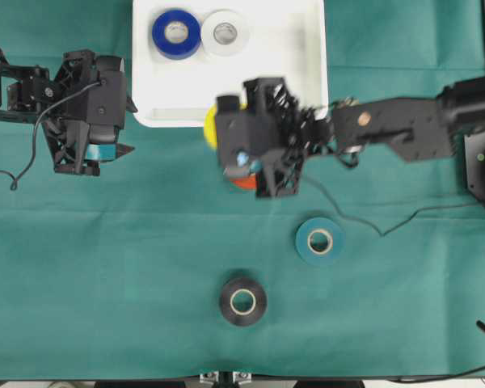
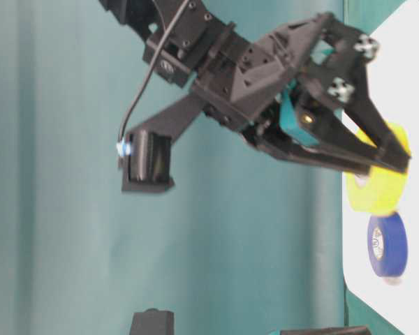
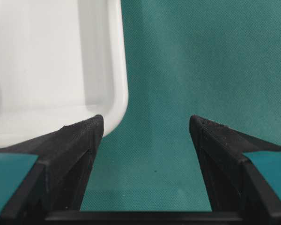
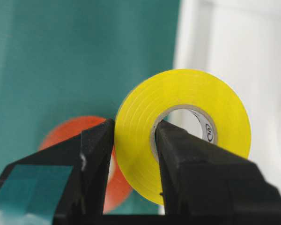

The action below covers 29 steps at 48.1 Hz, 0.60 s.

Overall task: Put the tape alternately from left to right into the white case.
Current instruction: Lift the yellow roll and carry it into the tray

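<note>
Right gripper [image 4: 133,140] clamps the yellow roll [image 4: 178,126]: one finger outside the roll's wall, the other through the grey core, roll held tilted, its wall between them. Red roll [image 4: 68,133] lies blurred on the cloth below and behind the jaws. White case [image 1: 303,48] just ahead of the fingertips, blue roll [image 1: 176,34] and white roll [image 1: 225,32] inside. Left gripper [image 3: 145,129] jaws wide, nothing between; case corner beside one fingertip. Teal roll [image 1: 320,240] and black roll [image 1: 242,301] well apart from both.
</note>
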Motion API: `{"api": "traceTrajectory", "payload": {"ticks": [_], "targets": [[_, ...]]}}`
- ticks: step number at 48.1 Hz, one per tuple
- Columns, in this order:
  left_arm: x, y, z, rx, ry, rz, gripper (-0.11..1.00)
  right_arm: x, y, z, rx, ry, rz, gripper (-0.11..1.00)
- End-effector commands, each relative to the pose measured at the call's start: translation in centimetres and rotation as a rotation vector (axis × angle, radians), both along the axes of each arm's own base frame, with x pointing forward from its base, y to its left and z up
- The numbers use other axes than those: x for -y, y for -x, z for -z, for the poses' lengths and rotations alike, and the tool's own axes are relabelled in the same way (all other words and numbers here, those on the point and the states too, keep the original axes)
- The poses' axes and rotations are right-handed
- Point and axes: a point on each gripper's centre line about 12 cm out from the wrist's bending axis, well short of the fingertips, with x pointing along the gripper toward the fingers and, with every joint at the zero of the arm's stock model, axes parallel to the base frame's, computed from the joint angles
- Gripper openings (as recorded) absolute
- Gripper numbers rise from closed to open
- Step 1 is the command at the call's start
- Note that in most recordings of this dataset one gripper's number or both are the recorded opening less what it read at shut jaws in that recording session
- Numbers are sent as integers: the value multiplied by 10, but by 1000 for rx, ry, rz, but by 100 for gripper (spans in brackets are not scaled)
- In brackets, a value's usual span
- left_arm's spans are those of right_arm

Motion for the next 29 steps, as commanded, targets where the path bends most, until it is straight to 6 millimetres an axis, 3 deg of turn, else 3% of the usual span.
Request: {"api": "traceTrajectory", "payload": {"ticks": [1,18,29], "targets": [[0,-2,-9,31,0,-1,93,13,5,-17,65,-2,25,30],[0,-2,-8,29,1,-1,93,73,32,5,24,-8,178,30],[0,-2,-9,31,0,-1,93,85,46,20,10,-19,214,30]]}}
